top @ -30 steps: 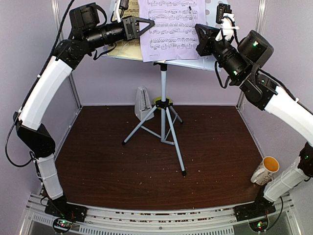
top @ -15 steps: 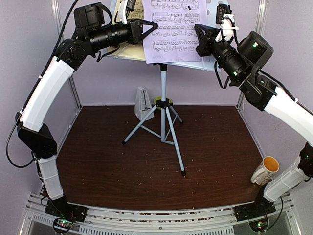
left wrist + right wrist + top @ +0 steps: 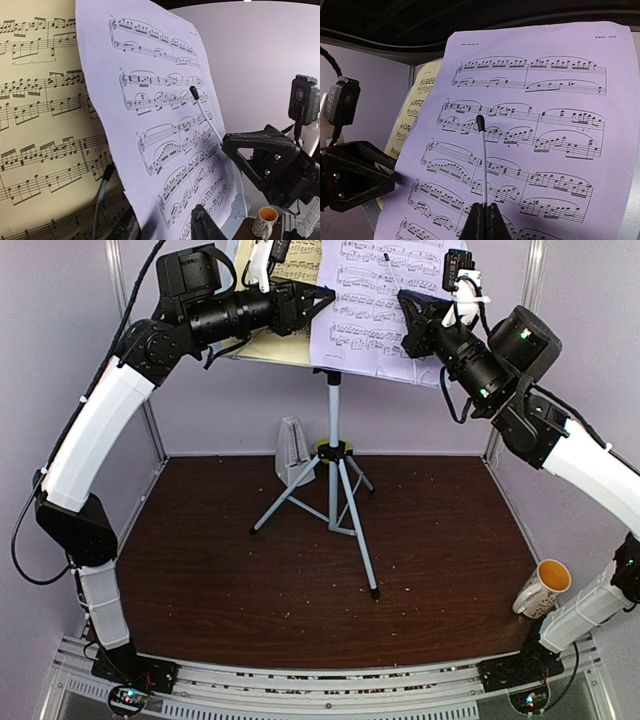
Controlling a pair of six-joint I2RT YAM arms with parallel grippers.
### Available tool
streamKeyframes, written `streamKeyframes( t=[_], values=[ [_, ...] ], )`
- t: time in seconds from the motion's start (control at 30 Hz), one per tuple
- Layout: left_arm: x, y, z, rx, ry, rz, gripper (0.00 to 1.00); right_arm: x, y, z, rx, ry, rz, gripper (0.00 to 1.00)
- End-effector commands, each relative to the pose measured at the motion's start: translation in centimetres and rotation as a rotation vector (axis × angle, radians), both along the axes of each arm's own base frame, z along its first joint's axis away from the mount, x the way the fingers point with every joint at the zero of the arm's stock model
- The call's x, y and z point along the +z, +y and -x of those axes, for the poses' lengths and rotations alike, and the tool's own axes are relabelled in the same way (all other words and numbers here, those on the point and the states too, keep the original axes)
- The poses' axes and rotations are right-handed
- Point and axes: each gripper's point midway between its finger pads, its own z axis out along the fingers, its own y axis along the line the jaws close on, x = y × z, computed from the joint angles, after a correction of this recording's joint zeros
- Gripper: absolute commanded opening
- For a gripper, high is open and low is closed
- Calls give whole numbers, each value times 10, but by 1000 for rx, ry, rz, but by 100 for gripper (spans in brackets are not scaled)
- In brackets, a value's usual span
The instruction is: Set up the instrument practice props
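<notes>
1. Pale grey-violet walls box in the dark brown tabletop (image 3: 220, 580). All the action is high at the back, well above it.
2. Farthest left, the left claw (image 3: 318, 306) is opening at the lower left edge of the lilac sheet (image 3: 375, 310). Over the last second it has carried that page to the right. The page now hangs tilted, further across the desk of the music stand (image 3: 334, 430).
3. That shift has uncovered more of the yellow sheet (image 3: 272, 346), which rests against the left half of the desk. We judge the two pages are being laid side by side, with the lilac one not yet settled.
4. Below, the metronome (image 3: 292, 450) stands upright on the tabletop just left of the tripod legs, unmoved.
5. Across the face of the lilac sheet lies a thin white rod (image 3: 483, 160) with a black tip. The right claw (image 3: 412, 315) is closed on it partway along and has barely shifted. We take the rod for the music stand's page retainer, kept in hand while the page slides behind it.
6. Far right, a white mug (image 3: 542, 587) leans near the right arm's base, well apart from the props.
7. Both pages carry printed staves of notes. The tiny header lines at the lilac sheet's top corners are too small to read, and we find no legible brand or label.
</notes>
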Motion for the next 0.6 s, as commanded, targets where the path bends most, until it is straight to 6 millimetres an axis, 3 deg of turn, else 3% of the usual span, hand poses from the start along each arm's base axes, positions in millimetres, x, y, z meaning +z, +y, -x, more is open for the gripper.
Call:
streamKeyframes(
  t=[0.0, 0.1, 0.3, 0.47, 0.57],
  values=[
    [13, 6, 1, 29, -38, 22, 39, 4, 3, 10, 43, -26, 9, 0],
    [14, 9, 2, 36, -39, 22, 48, 3, 3, 10, 43, -23, 11, 0],
    [32, 30, 15, 68, -84, 42, 69, 3, 2, 9, 34, -19, 12, 16],
    [45, 51, 25, 115, -118, 47, 81, 4, 1, 9, 31, -16, 10, 26],
    [50, 67, 29, 162, -135, 42, 83, 5, -1, 11, 33, -15, 5, 30]
  ],
)
